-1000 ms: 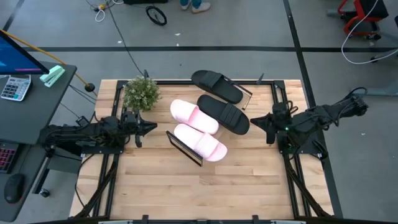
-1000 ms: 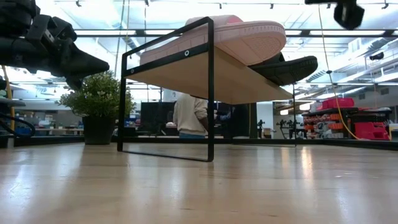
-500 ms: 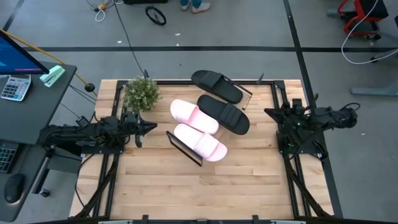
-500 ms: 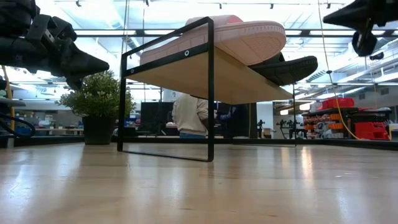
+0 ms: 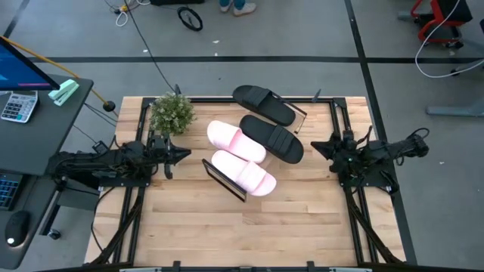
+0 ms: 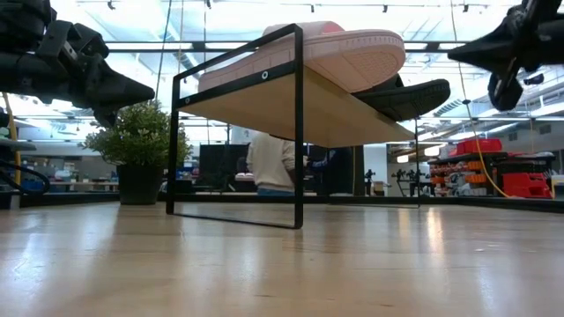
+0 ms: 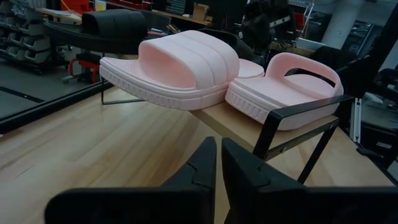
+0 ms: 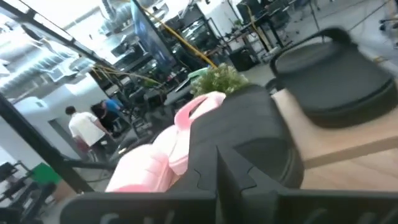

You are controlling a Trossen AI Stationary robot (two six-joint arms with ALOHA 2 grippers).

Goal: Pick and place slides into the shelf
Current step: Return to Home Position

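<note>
All four slides sit on the shelf (image 6: 291,110), which stands near the middle of the table (image 5: 227,234), set at an angle to its edges. The two pink slides lie side by side at the end nearer the left arm, one (image 5: 243,171) close to the black end frame and the other (image 5: 236,141) just beyond it, touching. The two black slides take the other end: one (image 5: 272,137) lies against the pink pair, and the other (image 5: 263,104) is farthest back, by the opposite end frame. In the low view a pink sole juts a little past the board's edge, with a black sole showing behind it.

The left claw (image 5: 181,155) hangs above the table's left side, beside a small potted plant (image 5: 172,113), and points toward the shelf without touching it. The left wrist view shows its fingers (image 7: 202,165) drawn narrow with only a thin slit between them, and they hold nothing.

The right claw (image 5: 318,145) hangs above the right side of the table, well clear of the shelf. It faces the black slides, and its fingers (image 8: 239,171) are pressed together and empty.

A person (image 6: 269,163) stands in the room beyond the table, seen under the shelf
</note>
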